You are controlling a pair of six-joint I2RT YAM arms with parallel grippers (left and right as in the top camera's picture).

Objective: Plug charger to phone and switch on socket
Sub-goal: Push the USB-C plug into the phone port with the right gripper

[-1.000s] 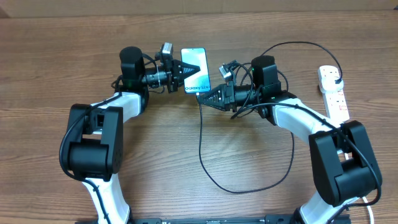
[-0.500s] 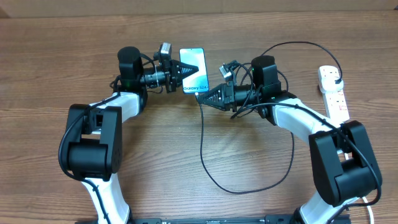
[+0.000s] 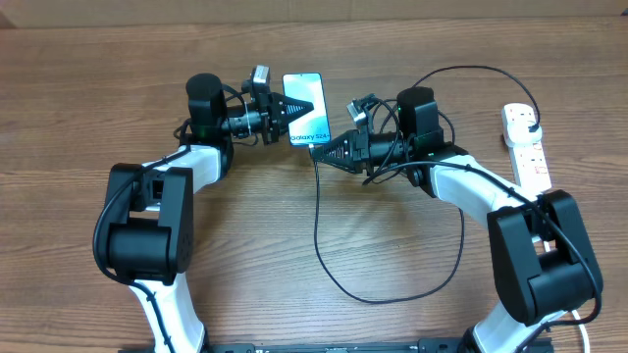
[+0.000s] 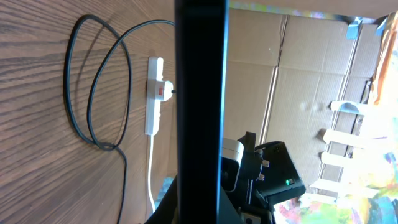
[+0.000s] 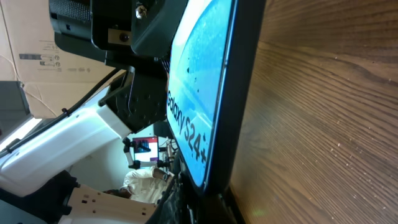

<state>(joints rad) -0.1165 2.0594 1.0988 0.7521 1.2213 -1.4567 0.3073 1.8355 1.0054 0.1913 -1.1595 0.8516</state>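
Observation:
The phone (image 3: 306, 108), with its blue screen lit, is held tilted above the table. My left gripper (image 3: 286, 111) is shut on its left edge. In the left wrist view the phone (image 4: 199, 93) shows edge-on as a dark band between my jaws (image 4: 200, 211). My right gripper (image 3: 318, 154) is shut on the charger's connector end, pressed against the phone's lower edge (image 5: 208, 180). The connector itself is hidden. The black charger cable (image 3: 324, 255) loops over the table to its plug (image 3: 531, 124), which sits in the white socket strip (image 3: 530, 157).
The strip lies at the right table edge and also shows in the left wrist view (image 4: 153, 106). Cable loops (image 4: 93, 93) lie between the arms and behind the right arm (image 3: 471, 74). Cardboard boxes (image 4: 298, 81) stand beyond the table.
My left gripper and the phone have shifted very slightly left. The right gripper stays at the phone's lower edge, holding the cable end.

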